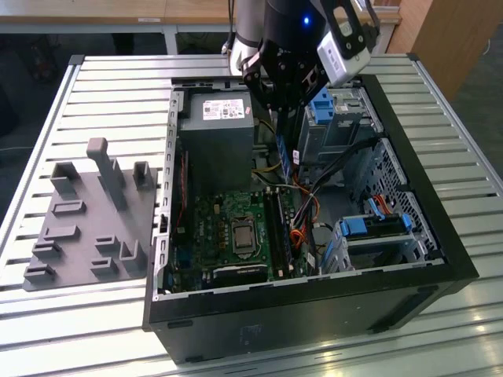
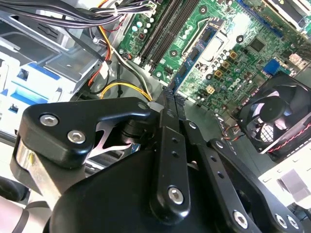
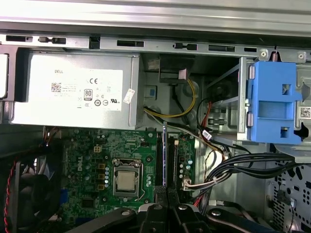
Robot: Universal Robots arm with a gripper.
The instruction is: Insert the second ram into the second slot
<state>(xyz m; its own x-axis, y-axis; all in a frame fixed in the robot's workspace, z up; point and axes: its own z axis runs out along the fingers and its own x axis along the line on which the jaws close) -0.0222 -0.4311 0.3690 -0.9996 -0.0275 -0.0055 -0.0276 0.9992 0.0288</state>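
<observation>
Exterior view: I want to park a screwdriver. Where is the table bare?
Bare table slats lie beyond the grey fixture and on its camera side. Crowded inside the case, where the pincer holds the second ram.

Exterior view overlooks case point(image 1: 314, 314); wrist views share mobo point(image 3: 87, 141) point(image 2: 233, 43).

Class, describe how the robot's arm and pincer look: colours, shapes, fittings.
The arm is a silver-grey tube ending in a black wrist with a blue light. A pale grey box is fixed beside it. The pincer has black, rounded link bars with silver screw heads.
</observation>
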